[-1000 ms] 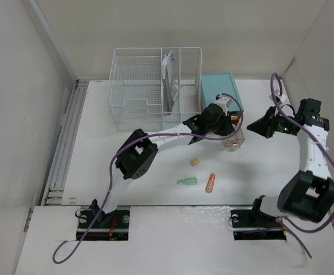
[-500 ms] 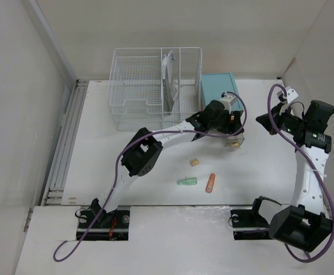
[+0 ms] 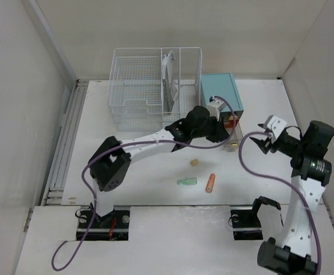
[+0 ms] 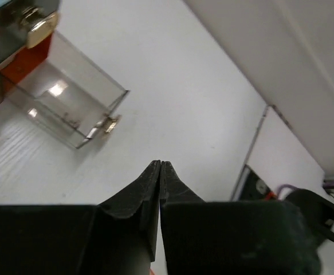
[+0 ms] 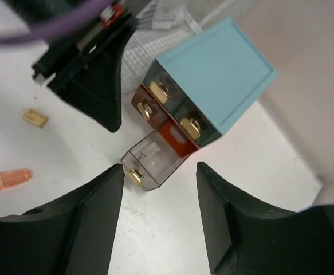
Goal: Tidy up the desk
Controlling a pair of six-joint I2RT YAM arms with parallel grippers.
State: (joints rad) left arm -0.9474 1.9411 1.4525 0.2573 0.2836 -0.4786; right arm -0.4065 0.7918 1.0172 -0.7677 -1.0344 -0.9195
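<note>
**Desk** (image 3: pixel 149 189): white top, lying under every item below and running from the metal rail (image 3: pixel 63 143) at far left to the right wall.

**Wire basket** (image 3: pixel 155 86): standing at back left and holding something white and upright in its narrow middle slot. What that is cannot be told.

**Loose pieces**: green piece (image 3: pixel 187 181), tan block (image 3: pixel 195 162) and orange piece (image 3: pixel 211 183) are lying near one another in the open middle. They are well apart from both grippers and sitting where they were a second ago.

**Teal cabinet** (image 3: pixel 221 91): sitting just right of the basket, its brass-knobbed front facing the arms.

**Left gripper** (image 4: pixel 159 166): hanging just in front of the cabinet with its fingers pressed together, gripping nothing. Its arm has been swinging, and the elbow is now lying lower and further left than a second ago.

**Clear drawer** (image 5: pixel 152 156): standing pulled out of the cabinet front, appearing empty.

**Right gripper** (image 5: pixel 159 168): holding nothing. It has been rising beside the right wall. Its fingers, closed a second ago, are now standing apart and pointing toward the drawer.

**Reading**: the sorting is likely only beginning. The drawer is waiting open, three pieces are still lying out, and the right arm seems to be readying to take over at the drawer or to fetch a piece.
</note>
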